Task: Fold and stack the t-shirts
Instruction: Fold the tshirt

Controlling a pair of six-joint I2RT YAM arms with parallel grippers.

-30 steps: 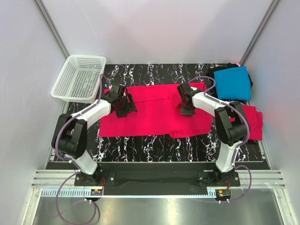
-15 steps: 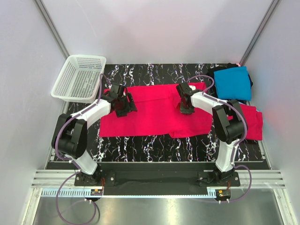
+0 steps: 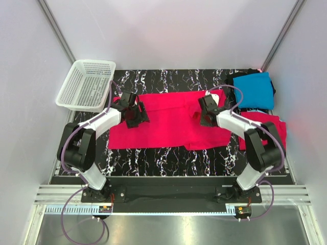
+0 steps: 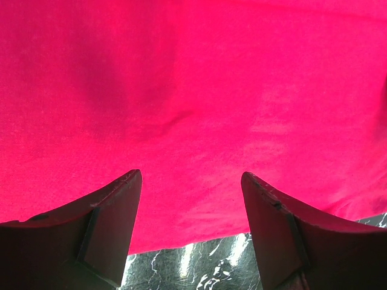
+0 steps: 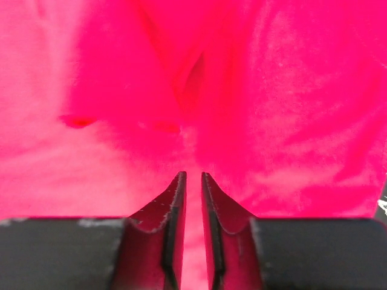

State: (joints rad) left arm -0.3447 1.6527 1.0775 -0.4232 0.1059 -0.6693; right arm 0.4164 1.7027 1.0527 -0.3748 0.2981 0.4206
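One red t-shirt spread; left hand wide over it; right hand narrow, grip unclear.

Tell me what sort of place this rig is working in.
Probably a lab test cell, not a home: plain white panel walls on aluminium posts, a black marble-patterned table, and a metal rail along its near edge.

Pinkish-red shirt on black, white-veined table.

Pale walls enclose a black marbled table.
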